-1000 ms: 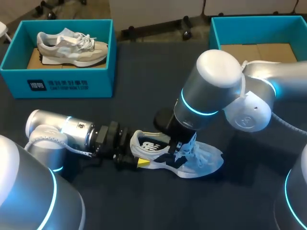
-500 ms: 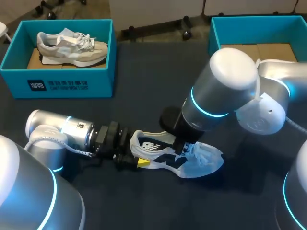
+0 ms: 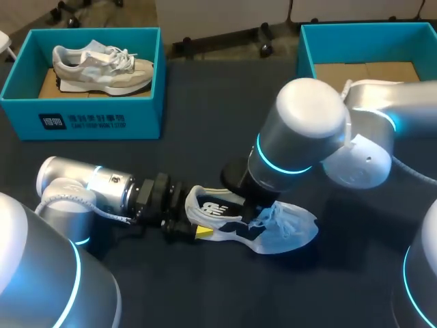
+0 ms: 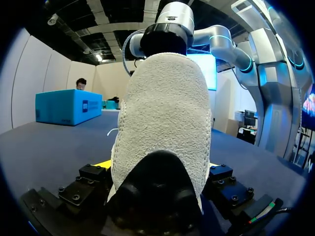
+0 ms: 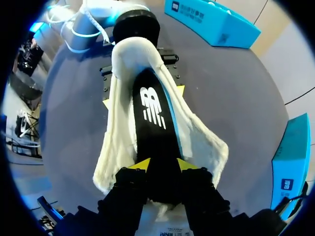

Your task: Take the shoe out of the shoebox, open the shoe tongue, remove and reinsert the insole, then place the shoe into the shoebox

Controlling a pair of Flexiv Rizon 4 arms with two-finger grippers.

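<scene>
Along the shoe's (image 3: 287, 229) insole (image 5: 153, 123), right end effector (image 5: 160, 165) shifted.

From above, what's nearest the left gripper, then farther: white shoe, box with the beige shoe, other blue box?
1. White shoe, heel in the left gripper.
2. Box with the beige shoe, back left.
3. Other blue box, back right.
</scene>
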